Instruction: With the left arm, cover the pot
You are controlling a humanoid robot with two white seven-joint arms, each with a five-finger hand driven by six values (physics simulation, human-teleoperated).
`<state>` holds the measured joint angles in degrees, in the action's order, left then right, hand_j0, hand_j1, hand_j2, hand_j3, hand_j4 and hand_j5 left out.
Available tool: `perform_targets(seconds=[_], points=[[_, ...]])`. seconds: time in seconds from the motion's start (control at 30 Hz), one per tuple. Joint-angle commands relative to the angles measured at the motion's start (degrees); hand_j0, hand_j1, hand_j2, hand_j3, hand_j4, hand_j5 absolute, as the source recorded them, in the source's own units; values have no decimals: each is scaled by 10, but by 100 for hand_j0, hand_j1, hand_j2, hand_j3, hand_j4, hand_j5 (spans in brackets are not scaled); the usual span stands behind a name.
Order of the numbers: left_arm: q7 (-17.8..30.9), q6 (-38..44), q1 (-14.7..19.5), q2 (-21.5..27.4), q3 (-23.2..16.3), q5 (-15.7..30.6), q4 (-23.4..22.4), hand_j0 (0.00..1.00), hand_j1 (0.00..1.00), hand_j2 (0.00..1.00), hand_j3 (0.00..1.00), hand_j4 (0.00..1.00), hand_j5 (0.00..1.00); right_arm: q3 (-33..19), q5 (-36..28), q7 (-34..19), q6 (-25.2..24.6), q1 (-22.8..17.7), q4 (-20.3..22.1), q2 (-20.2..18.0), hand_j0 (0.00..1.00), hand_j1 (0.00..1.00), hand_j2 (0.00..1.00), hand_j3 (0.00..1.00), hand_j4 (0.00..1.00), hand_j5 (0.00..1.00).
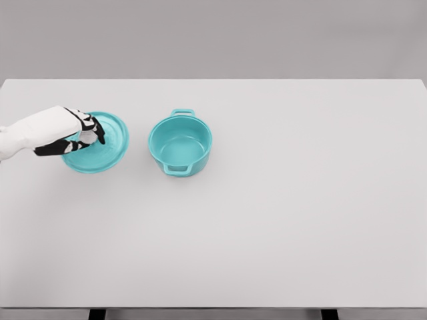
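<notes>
Head view: my left hand [79, 133] holds the teal lid [100, 143], fingers curled over its middle, gripping it. Just right stands the open teal pot [180, 143] on the tabletop [300, 200].

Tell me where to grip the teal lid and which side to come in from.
Grip the lid at its centre, where a knob would likely sit, though the left robot hand hides that spot now. Come straight down from above: the lid is held up off the table, and its thin rim offers little to pinch. The fingers have closed on the lid. The open pot stands just right of it.
</notes>
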<state>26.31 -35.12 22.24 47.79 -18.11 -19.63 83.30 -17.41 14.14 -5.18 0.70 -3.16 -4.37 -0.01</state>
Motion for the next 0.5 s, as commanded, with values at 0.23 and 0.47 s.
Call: perform_targets(seconds=[0.23,0.47], points=[[1,1,13,-28,-10,-2,0,49,49,49,49,49,49,0,0,0,0,0,0,0,100,100,100,100,100,100],[1,1,43,-45,-45,-2,-2,49,49,49,49,49,49,0,0,0,0,0,0,0,100,100,100,100,100,100]])
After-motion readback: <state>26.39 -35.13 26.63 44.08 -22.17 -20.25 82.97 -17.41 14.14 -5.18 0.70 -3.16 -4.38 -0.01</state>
